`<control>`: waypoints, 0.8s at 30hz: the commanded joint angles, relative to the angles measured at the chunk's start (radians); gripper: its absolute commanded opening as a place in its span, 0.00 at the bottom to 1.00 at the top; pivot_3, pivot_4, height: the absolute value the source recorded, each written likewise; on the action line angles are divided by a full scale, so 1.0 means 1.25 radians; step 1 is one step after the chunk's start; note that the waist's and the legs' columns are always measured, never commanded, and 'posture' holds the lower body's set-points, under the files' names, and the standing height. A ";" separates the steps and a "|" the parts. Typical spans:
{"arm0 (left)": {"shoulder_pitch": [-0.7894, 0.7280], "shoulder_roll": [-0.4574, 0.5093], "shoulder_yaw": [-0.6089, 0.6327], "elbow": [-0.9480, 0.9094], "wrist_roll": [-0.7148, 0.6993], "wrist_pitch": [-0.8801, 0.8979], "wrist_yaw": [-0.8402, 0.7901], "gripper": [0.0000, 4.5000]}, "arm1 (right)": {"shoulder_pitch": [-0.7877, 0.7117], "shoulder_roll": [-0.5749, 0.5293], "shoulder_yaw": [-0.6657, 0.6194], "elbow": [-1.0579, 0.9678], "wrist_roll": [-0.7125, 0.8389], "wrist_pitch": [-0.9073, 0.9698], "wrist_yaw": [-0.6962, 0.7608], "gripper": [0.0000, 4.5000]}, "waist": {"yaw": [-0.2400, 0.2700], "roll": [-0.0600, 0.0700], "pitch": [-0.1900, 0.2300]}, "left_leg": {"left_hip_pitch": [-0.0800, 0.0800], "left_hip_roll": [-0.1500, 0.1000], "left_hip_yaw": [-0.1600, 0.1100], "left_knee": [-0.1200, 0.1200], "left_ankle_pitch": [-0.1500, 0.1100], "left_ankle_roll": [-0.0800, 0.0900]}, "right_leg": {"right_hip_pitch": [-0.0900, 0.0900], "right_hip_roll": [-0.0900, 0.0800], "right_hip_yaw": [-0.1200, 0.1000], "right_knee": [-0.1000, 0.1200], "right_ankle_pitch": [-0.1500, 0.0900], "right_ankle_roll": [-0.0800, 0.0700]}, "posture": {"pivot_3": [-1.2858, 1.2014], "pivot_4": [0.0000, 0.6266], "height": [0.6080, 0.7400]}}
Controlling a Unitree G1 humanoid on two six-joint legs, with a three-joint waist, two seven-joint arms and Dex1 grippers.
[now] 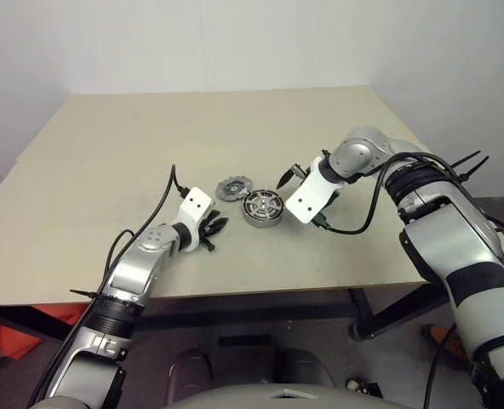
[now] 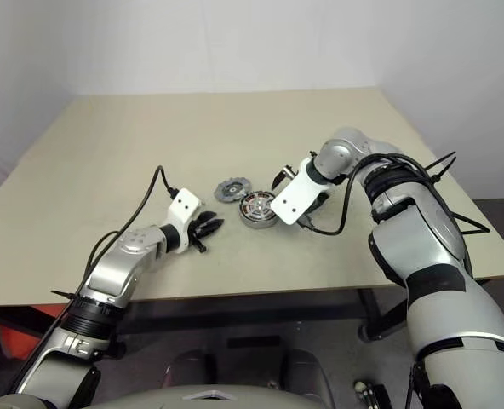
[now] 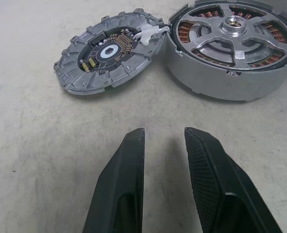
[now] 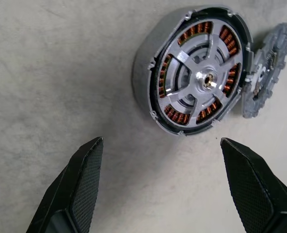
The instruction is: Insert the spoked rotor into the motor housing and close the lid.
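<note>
One table [image 1: 107, 162] takes up the middle of the head views, a broad pale beige top with a matt, faintly mottled surface and a thin edge. Two grippers work over it. The right gripper [image 1: 293, 174] sits just right of centre in the left eye view, on a white bracket, and points steeply down; its two black fingers [image 4: 80, 189], textured with a fine grid on the inner faces, stand wide apart with nothing between them, above and just beside the housing. The left gripper [image 1: 215, 227] lies low at centre left, its two black wedge-shaped fingers [image 3: 126, 184] parted by only a narrow gap and holding nothing, tips aimed at the parts but short of them. There is one motor housing [image 1: 262, 209] near the frame's centre, a squat round drum with a dull grey metal wall and copper-coloured windings showing in the openings round its inside. One spoked rotor [image 3: 233, 36] already sits inside it, shiny silver, with flat spokes running from a small bright hub to the rim. One lid [image 1: 232, 188] lies tilted on the table just up and left of the housing, touching its side: a dull grey cast disc with a notched, gear-like edge, radial ribs and a small dark circuit board at its centre.
</note>
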 commanded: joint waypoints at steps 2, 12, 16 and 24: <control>-0.004 -0.001 0.007 -0.028 0.004 -0.007 0.007 0.31 | -0.031 0.018 0.013 0.012 -0.017 -0.002 -0.022 0.97 | 0.000 0.000 0.000 | 0.000 0.000 0.000 0.000 0.000 0.000 | 0.000 0.000 0.000 0.000 0.000 0.000 | 0.52 0.00 1.00; 0.007 0.000 0.009 -0.039 0.005 -0.008 0.015 0.31 | -0.036 0.048 0.048 0.054 -0.075 0.020 -0.091 0.97 | 0.000 0.000 0.000 | 0.000 0.000 0.000 0.001 0.000 0.000 | 0.000 0.000 0.000 0.001 0.000 0.000 | 0.52 0.00 1.00; 0.008 0.001 0.008 -0.041 0.005 -0.008 0.017 0.31 | -0.036 0.057 0.054 0.066 -0.088 0.025 -0.100 0.97 | 0.000 0.000 0.000 | 0.000 0.000 0.000 0.001 0.000 0.000 | 0.000 0.000 0.000 0.001 0.000 0.000 | 0.52 0.00 1.00; 0.011 0.001 0.008 -0.045 0.006 -0.007 0.021 0.31 | -0.030 0.068 0.058 0.072 -0.100 0.024 -0.124 0.61 | -0.001 0.000 0.000 | 0.000 0.000 0.000 0.002 0.000 0.000 | 0.000 0.000 0.000 0.002 0.000 0.000 | 0.52 0.00 1.00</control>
